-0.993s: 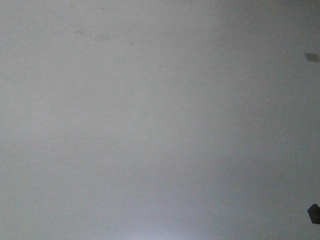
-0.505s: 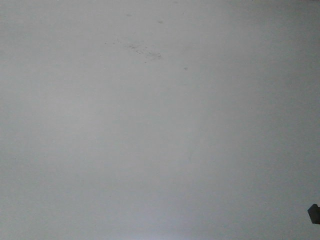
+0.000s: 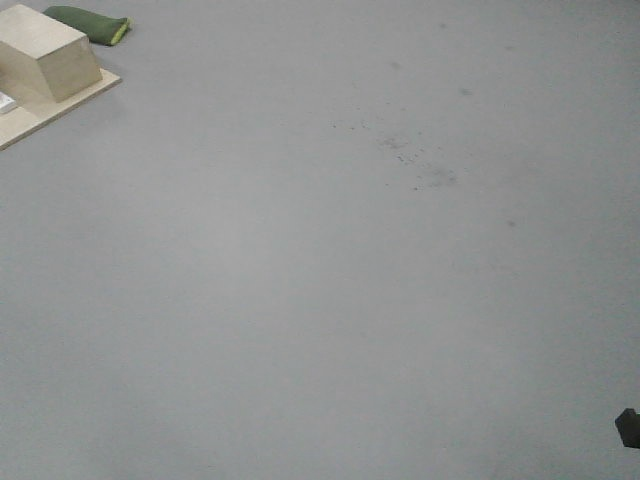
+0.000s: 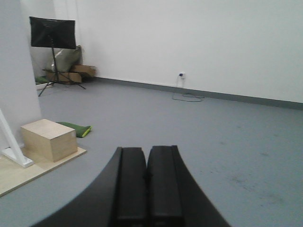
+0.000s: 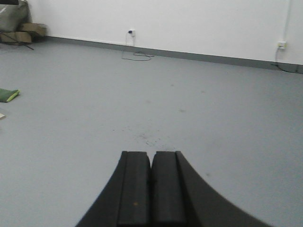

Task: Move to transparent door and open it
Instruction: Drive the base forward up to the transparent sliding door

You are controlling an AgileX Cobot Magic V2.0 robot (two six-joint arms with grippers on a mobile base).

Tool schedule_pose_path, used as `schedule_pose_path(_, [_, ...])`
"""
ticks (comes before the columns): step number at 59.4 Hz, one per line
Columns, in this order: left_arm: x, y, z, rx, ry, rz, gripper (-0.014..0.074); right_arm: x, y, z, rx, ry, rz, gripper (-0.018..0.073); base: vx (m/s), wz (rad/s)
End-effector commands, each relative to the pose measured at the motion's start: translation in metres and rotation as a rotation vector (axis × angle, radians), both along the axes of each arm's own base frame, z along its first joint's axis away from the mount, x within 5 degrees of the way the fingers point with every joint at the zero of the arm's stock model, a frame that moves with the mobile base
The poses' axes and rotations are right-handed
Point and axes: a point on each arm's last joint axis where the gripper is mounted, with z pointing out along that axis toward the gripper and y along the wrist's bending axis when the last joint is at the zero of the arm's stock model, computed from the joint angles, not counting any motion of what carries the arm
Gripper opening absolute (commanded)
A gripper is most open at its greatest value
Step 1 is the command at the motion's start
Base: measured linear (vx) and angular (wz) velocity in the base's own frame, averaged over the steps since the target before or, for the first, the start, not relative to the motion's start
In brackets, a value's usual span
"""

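Speckled floor stain [image 3: 415,160] has slid right; a wooden box [image 3: 45,50], cut off at the left edge, and green cushion [image 3: 90,24] enter far left. Left fingers [image 4: 131,184] and right fingers [image 5: 135,189] closed, empty; transparent door unseen.

two hands [image 4: 146,155] [image 5: 151,157], one box [image 4: 49,138], one green mat [image 4: 75,128]

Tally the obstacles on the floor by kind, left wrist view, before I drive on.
Wooden box: 1
Wooden platform: 1
Green pad: 1
Black tripod stand: 1
Loose cable: 1
Cardboard pile: 1, boxes too blurred to split
Total: 6
No transparent door in view.
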Motion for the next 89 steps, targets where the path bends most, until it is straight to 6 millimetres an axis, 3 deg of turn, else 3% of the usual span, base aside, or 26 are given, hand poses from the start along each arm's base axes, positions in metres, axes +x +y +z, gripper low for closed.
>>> schedule_pose_path(1, [0.0005, -0.0003, -0.0031, -0.017, -0.052, -0.007, 0.0004, 0.0002, 0.0011, 0.0044, -0.017, -0.089, 0.012, -0.0008, 0.71, 0.52])
schedule_pose_path(89, [0.0005, -0.0002, -0.0031, -0.017, -0.052, -0.006, 0.0003, 0.0002, 0.0009, 0.0033, -0.016, -0.077, 0.010, -0.0008, 0.70, 0.56])
